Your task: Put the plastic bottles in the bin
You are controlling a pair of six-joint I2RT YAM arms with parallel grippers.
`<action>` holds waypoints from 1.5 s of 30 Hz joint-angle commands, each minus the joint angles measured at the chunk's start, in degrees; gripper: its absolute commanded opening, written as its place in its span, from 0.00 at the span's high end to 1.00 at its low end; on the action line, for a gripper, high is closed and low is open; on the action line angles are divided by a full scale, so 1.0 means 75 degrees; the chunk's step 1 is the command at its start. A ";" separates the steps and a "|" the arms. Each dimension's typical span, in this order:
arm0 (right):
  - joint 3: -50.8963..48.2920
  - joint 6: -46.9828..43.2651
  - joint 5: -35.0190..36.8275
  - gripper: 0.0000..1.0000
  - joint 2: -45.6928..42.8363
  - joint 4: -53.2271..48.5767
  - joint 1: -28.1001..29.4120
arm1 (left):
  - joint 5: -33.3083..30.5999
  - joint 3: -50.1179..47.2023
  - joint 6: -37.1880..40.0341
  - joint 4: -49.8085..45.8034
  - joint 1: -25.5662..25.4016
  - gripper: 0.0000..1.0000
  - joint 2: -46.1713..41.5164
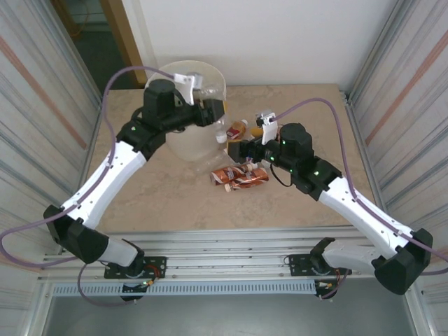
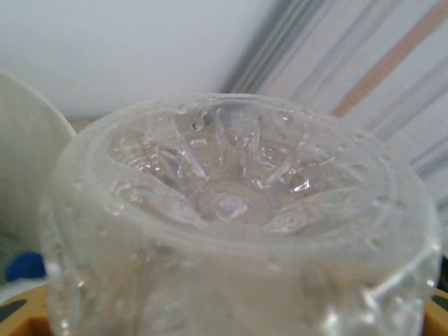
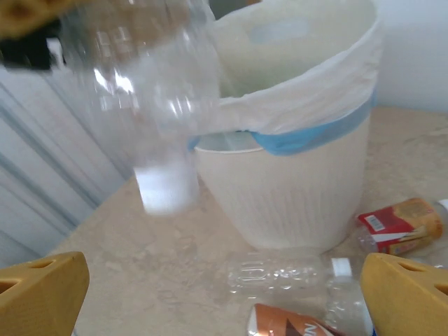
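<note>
clear plastic bottle (image 3: 150,91), base up and white cap down, hangs in the air just outside the bin (image 3: 294,196), level with its rim on the side facing the right arm. whether it touches the rim cannot be told. the left gripper (image 1: 212,112) is clamped on the upper, base end of this bottle. the left wrist view looks straight at the moulded base (image 2: 231,210) at close range.

the bin stands upright on the beige table (image 1: 161,196). a pale bag (image 3: 301,98) is folded over its rim, and a blue tape band (image 3: 315,133) runs around the wall below the fold.

the right gripper (image 1: 234,150) is held well above the table, beside the bin. its yellow fingers (image 3: 42,290) are spread wide with nothing gripped between them.

on the table at the foot of the bin:
- a second clear bottle (image 3: 287,273) with a white cap lies on its side, just in front of the wall.
- a red-labelled bottle (image 3: 402,224) lies beside the bin wall.
- brown-labelled bottles (image 1: 241,176) lie together a little further out from the bin, below the right gripper in the top view.
</note>
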 commanded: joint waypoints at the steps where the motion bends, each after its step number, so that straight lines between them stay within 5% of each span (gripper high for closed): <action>1: -0.0064 0.0210 0.0709 0.02 -0.0292 -0.0441 0.0031 | -0.0327 0.0871 0.0580 -0.0501 0.0406 0.62 0.0362; 13: 0.0025 0.1528 0.3171 0.02 -0.0102 -0.2028 -0.0300 | -0.2065 0.3266 0.1886 -0.1859 0.1086 0.62 0.1943; 19: -0.0160 0.2414 0.3191 0.02 0.0008 -0.2560 -0.0863 | -0.3094 0.3676 0.2631 -0.2345 0.1121 0.62 0.2587; 31: -0.0598 0.3762 0.2808 0.02 0.0439 -0.3615 -0.1257 | -0.3492 0.4111 0.3069 -0.2985 0.1242 0.54 0.3684; 45: -0.1245 0.5240 0.2055 0.02 0.1336 -0.3416 -0.0720 | -0.3337 0.4345 0.2904 -0.3239 0.1316 0.17 0.4048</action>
